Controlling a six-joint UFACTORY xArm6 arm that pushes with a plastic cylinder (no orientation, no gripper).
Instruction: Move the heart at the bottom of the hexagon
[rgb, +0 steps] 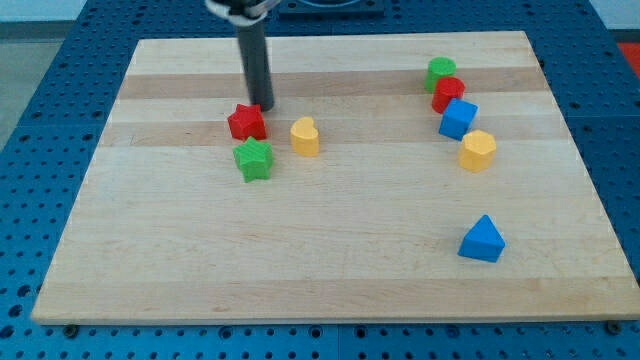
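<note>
A pale wooden board (330, 260) with lengthwise grain bands fills most of the frame, lying on a blue perforated table (30, 90) that shows along the edges and corners. From the top of the frame, left of centre, the dark rod (255, 60) comes straight down, and my tip (262, 106) meets the board just above the red star block (246, 122), touching or nearly touching its upper edge; there is no gripper on the rod, so nothing is clasped or let go. Directly below the red star sits a green star block (254, 158), and just to the right of both, apart from them, stands the yellow heart block (305, 136). In the upper right a chain of blocks runs downward: a green block (440, 72), a red block (448, 94), a blue block (457, 119), then the yellow hexagon block (478, 150). A blue triangular block (482, 240) lies alone at the lower right. All blocks look matte and solid.
</note>
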